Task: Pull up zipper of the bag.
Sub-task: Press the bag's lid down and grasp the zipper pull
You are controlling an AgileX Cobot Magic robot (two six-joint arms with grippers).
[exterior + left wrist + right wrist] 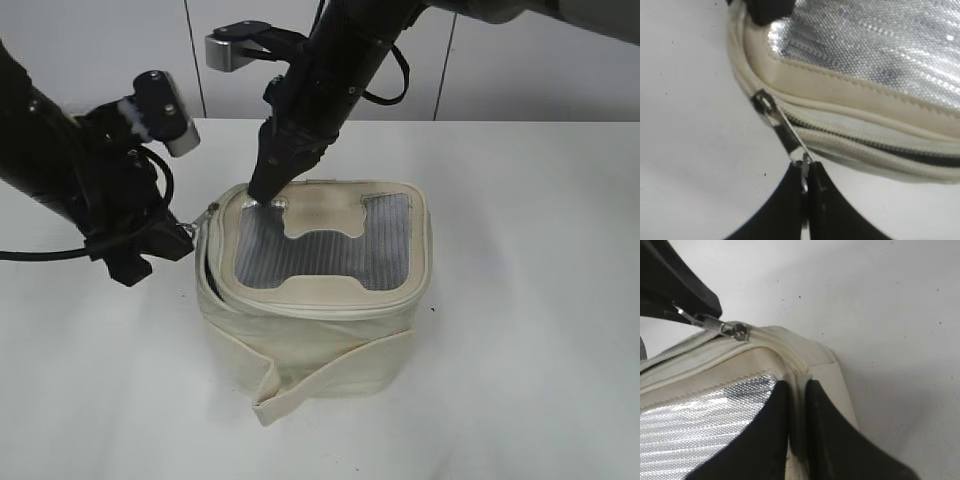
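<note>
With left gripper (805, 186) clamped on the zipper (785, 131) pull at the bag (320, 320) lid's left-rear corner & right gripper (797, 412) pinching the lid rim just beside it, best to pull along the track w/ steady tension, no yanking.

Matt cream leather-like bag (310, 345) with glossy silver ribbed panel (325, 250) and shiny metal zipper (785, 131).
</note>
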